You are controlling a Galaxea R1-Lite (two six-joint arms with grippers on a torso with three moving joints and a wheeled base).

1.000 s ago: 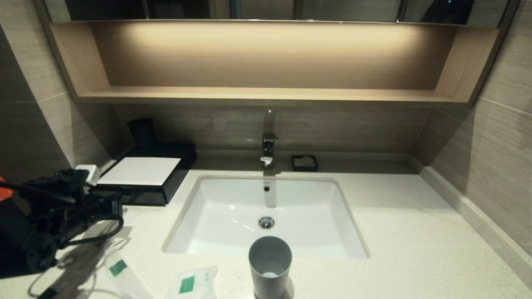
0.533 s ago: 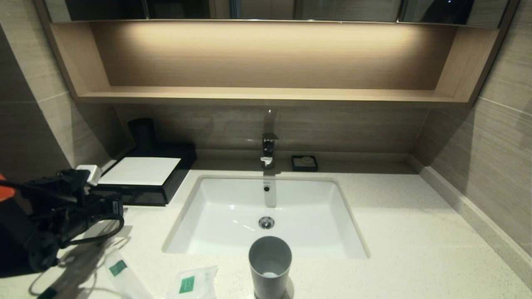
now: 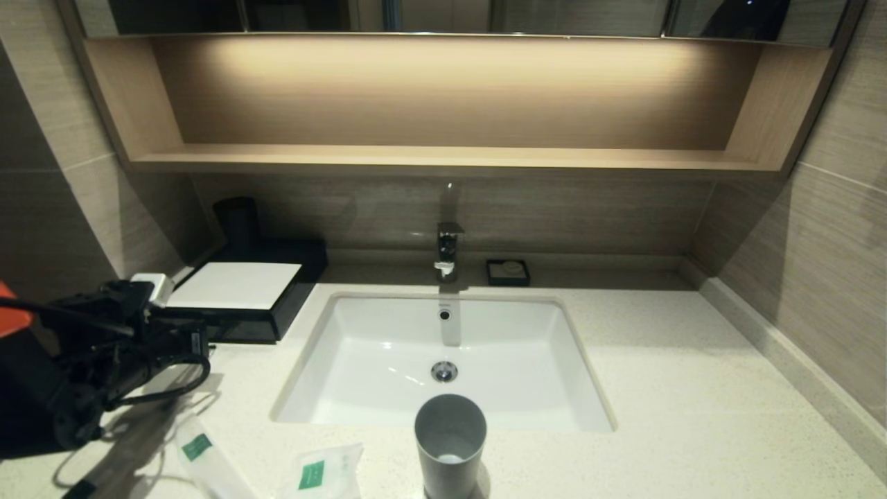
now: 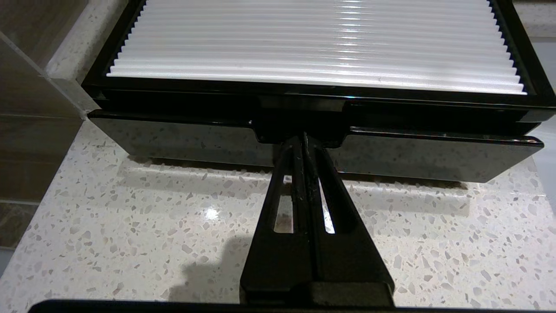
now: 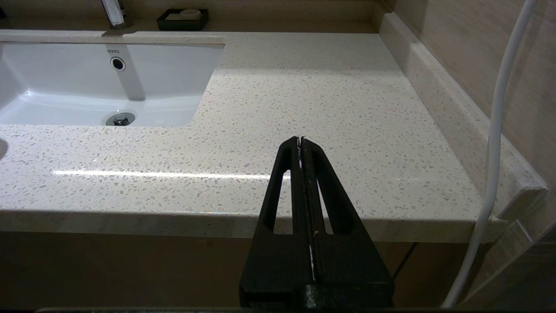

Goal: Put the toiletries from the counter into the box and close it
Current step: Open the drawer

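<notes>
The desk is seen to be polished speckled stone, pale cream, with lamp glare mirrored in it. The box just behind the left pincer is shown as glossy black plastic, its drawer front reflecting the stone's speckles; its top panel is finely ribbed, white and shiny. Both pincers are finished in matt, faintly grainy black, the right pincer included. The sink is glazed, smooth white ceramic, and the tap behind it is bright polished metal. The packets near the sink's front are cloudy, crinkled plastic film. The cup beside them is matt grey. The shelf above the tap is matt, light wood grain.
</notes>
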